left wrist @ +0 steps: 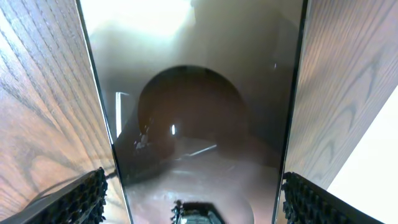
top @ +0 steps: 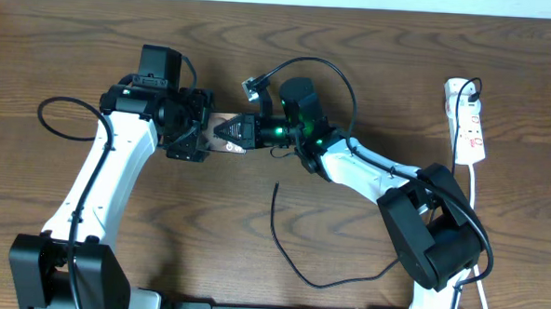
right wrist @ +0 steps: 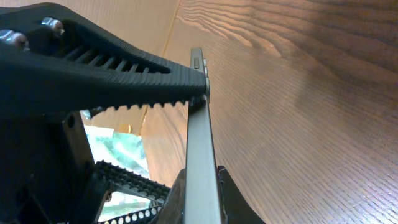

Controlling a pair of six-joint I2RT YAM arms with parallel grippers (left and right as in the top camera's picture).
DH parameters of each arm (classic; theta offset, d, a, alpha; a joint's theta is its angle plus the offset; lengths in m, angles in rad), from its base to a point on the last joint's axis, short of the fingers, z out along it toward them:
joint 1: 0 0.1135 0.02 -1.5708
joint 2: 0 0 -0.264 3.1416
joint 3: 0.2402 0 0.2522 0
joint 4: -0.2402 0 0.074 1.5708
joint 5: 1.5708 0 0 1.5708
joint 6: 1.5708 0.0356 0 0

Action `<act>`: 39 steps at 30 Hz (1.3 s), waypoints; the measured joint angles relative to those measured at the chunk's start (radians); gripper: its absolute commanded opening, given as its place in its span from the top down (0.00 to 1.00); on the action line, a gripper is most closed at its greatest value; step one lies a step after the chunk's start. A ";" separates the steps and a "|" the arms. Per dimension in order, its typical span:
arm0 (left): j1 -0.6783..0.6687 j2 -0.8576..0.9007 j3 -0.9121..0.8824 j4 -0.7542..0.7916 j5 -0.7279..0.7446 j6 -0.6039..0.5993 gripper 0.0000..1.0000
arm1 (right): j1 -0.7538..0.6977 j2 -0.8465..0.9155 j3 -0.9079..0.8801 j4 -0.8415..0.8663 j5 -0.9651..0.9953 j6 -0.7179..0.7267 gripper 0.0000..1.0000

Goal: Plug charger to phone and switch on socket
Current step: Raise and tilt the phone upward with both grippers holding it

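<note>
Phone point(left wrist: 199, 137) mid-table, between my two claws. My right claw point(right wrist: 196, 134) is clamped on its thin edge. My left claw point(top: 202, 138) straddles its sides, but contact is unclear and I can't tell if it grips. Charger point(top: 294, 260) lies loose on the table point(top: 207, 226), plug end apart from phone. Socket point(top: 470, 121) far right.

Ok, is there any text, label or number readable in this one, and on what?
No text can be read in any view.
Power strip: small red markings, too small to read.
Phone: only glare and reflections on its face, no lettering visible.
</note>
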 measured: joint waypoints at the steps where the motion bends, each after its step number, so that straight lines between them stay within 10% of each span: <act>1: 0.000 0.000 0.000 0.000 0.009 0.006 0.13 | -0.001 0.000 0.000 -0.003 0.000 0.000 0.99; 23: 0.000 0.000 0.000 0.147 0.275 0.441 0.12 | -0.190 0.000 0.000 -0.079 -0.015 -0.012 0.99; 39: 0.000 0.000 0.000 0.364 0.323 0.511 0.12 | -0.305 0.001 0.000 0.134 -0.125 0.409 0.99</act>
